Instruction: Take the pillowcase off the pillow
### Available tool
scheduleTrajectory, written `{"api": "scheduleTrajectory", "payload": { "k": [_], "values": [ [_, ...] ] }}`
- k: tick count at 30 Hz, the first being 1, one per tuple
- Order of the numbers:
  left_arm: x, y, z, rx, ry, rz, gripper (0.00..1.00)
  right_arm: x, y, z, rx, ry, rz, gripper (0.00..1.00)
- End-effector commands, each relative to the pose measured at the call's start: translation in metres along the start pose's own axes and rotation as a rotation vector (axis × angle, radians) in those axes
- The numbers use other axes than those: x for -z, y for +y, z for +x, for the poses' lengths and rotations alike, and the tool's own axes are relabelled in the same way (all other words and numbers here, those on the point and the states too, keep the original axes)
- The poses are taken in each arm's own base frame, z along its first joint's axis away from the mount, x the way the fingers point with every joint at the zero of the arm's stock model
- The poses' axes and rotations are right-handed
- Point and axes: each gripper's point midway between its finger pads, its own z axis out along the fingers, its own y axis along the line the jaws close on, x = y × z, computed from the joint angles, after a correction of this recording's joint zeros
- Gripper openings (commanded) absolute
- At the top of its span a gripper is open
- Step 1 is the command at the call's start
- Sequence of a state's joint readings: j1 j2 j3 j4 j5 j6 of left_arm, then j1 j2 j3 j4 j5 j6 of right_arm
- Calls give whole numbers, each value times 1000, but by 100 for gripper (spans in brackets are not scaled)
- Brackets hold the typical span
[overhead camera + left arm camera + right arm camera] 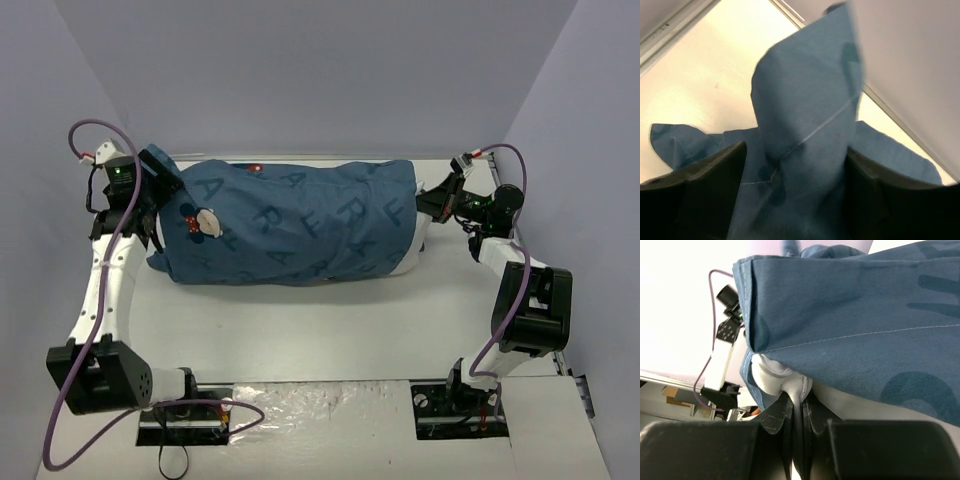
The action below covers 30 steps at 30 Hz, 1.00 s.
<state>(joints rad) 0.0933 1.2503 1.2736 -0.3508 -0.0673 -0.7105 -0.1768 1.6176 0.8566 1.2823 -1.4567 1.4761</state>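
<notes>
Left end: the left gripper [796, 155] is placed at the closed end of the pillowcase [300, 220], near the far left corner of the table [330, 330]. In the left wrist view a peak of blue cloth is seen standing between the two fingers [705, 185], which are set wide apart. The cloth fills the gap from one finger to the other, but it is only bracketed, not yet pinched. This placement is judged to be for taking the closed end as the pulling point, since the cover can be drawn off only from that side. Just to the right, the mouse face print [205, 222] is seen on top of the cover, beside the left wrist. Middle: the pillowcase is laid lengthwise across the table, filled along almost its whole length, so the removal is judged barely begun. Right end: the pillow [771, 376] is exposed only as a white strip below the open hem. The right gripper [801, 410] is closed tight on a fold of that white corner, just beneath the stitched edge of the cover, and no blue cloth is caught in it. The pillow is judged to be held as an anchor, so that a leftward pull slides the cover off rather than dragging the whole bundle.
</notes>
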Motion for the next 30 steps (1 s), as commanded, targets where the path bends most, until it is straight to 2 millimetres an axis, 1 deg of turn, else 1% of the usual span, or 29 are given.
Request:
{"api": "scheduleTrajectory", "payload": {
  "k": [1, 2, 3, 4, 5, 6, 7, 8, 9, 10, 11, 12, 13, 14, 15, 16, 17, 18, 19, 20, 21, 22, 23, 24, 25, 27, 28, 29, 30],
  "values": [
    [-5, -32, -46, 76, -96, 128, 67, 4, 46, 20, 755, 72, -135, 0],
    [-6, -38, -46, 77, -78, 152, 41, 5, 45, 18, 754, 68, -131, 0],
    [-6, -39, -49, 77, -81, 153, 30, 7, 44, 15, 751, 62, -125, 0],
    [-4, -34, -55, 79, -91, 139, 18, 13, 43, 7, 751, 40, -109, 0],
    [-2, -26, -61, 86, -118, 106, 3, 17, 43, 1, 739, 22, -98, 0],
    [-1, -19, -65, 95, -132, 89, 2, 22, 42, -9, 745, 4, -87, 0],
    [6, -14, -73, 114, -160, 84, 2, 30, 40, -20, 747, -22, -65, 0],
    [7, -3, -82, 144, -192, 59, 2, 33, 41, -28, 746, -39, -61, 0],
    [4, 13, -82, 198, -191, 40, 2, 35, 39, -36, 729, -53, -57, 0],
    [3, 13, -85, 219, -202, 65, 2, 35, 46, -45, 748, -67, -63, 0],
    [1, 14, -82, 233, -191, 72, 2, 32, 49, -50, 730, -76, -78, 0],
    [-7, 17, -68, 248, -149, 79, 2, 25, 51, -57, 675, -94, -104, 0],
    [-10, 15, -64, 255, -138, 97, 2, 16, 67, -62, 714, -83, -136, 0],
    [-14, 15, -56, 264, -116, 100, 2, -1, 78, -55, 725, -51, -184, 0],
    [-17, 18, -47, 264, -94, 97, 2, -10, 93, -57, 728, -65, -227, 0],
    [-17, 19, -44, 262, -89, 95, 2, -18, 110, -59, 762, -62, -260, 0],
    [-16, 21, -42, 250, -89, 92, 2, -29, 114, -59, 719, -55, -272, 0],
    [-14, 24, -45, 242, -98, 80, 2, -33, 122, -68, 781, -98, -275, 0],
    [-13, 25, -47, 228, -100, 72, 2, -36, 120, -79, 793, -130, -248, 0],
    [-13, 27, -48, 202, -97, 62, 2, -43, 98, -101, 618, -149, -133, 0],
    [-15, 30, -48, 196, -89, 47, 2, -45, 96, -113, 640, -175, -57, 0],
    [-15, 29, -52, 196, -91, 51, 2, -46, 75, -143, 906, -234, 99, 0],
    [-15, 29, -53, 193, -94, 50, 2, -45, 62, -145, 813, -177, 276, 0],
    [-16, 30, -53, 195, -92, 45, 2, -51, 62, -147, 880, -171, 335, 0],
    [-15, 29, -57, 196, -100, 47, 2, -50, 63, -149, 899, -182, 351, 0],
    [-12, 31, -60, 186, -110, 35, 2, -43, 56, -140, 903, -180, 387, 0],
    [-11, 34, -63, 182, -119, 27, 2, -34, 47, -141, 909, -198, 448, 0],
    [-9, 41, -67, 178, -134, 7, 2, -23, 31, -130, 901, -182, 493, 0],
    [-9, 45, -69, 182, -139, -2, 2, -6, 20, -131, 892, -199, 539, 0]
  ]
}}
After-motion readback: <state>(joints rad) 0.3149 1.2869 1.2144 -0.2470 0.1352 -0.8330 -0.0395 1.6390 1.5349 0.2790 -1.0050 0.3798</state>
